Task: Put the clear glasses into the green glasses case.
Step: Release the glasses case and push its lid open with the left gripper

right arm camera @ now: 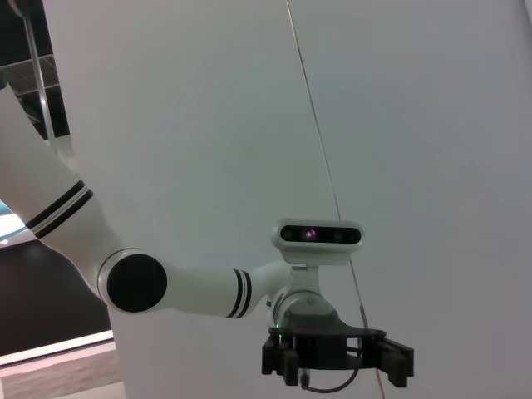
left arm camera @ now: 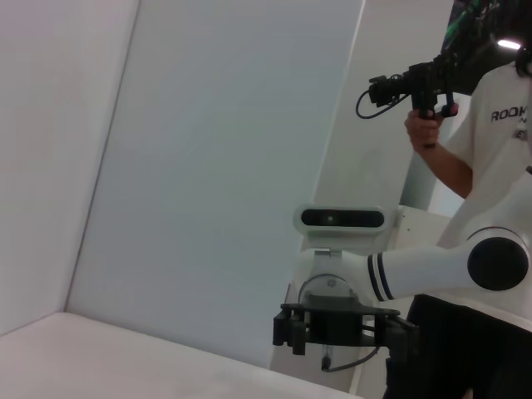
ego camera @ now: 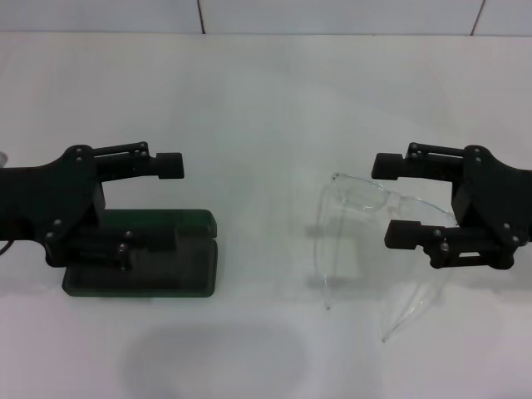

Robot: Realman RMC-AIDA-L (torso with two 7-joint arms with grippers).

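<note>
A person in a white printed T-shirt (left arm camera: 499, 125) stands behind the robot in the left wrist view, holding a black camera rig (left arm camera: 413, 86) at shoulder height. Nothing lies on the worktop between the glasses and the case.

The left hand (ego camera: 175, 202), black with two long fingers spread wide apart, hangs over the dark green flat rectangular glasses case with rounded corners (ego camera: 179, 249). Its lower finger covers part of the case; the upper finger reaches past the case's far edge. It does not touch the case. The case lies on the robot's left side of the worktop.

The clear glasses, colourless plastic with two separate lenses and long curved arms (ego camera: 357, 218), lie right of centre, well apart from the case, arms pointing toward the robot. The right hand (ego camera: 392, 198), fingers also spread apart, hangs above the glasses on their right, its two fingertips bracketing the lens end in the head view; it does not touch them.

The worktop (ego camera: 266, 100) is plain white and matte, with a pale panelled wall behind it. Each wrist view shows the other arm's hand far off against white walls.
</note>
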